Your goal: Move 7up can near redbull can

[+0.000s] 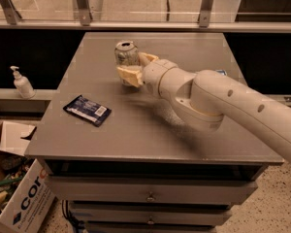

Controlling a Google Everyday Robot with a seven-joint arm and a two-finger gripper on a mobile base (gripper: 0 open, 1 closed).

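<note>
The 7up can (126,53), silver-white with an open silver top, stands upright at the back middle of the grey table (136,135). My gripper (131,65) is shut on it, with one tan finger (128,75) in front of the can and the other (148,58) behind it. My white arm reaches in from the lower right. The redbull can (221,73) shows only as a small blue bit behind my arm near the table's right edge; the rest is hidden.
A dark blue snack packet (88,110) lies flat on the table's left front. A sanitizer pump bottle (22,83) stands on a ledge to the left. A cardboard box (19,203) sits on the floor at lower left. Drawers (148,196) are under the tabletop.
</note>
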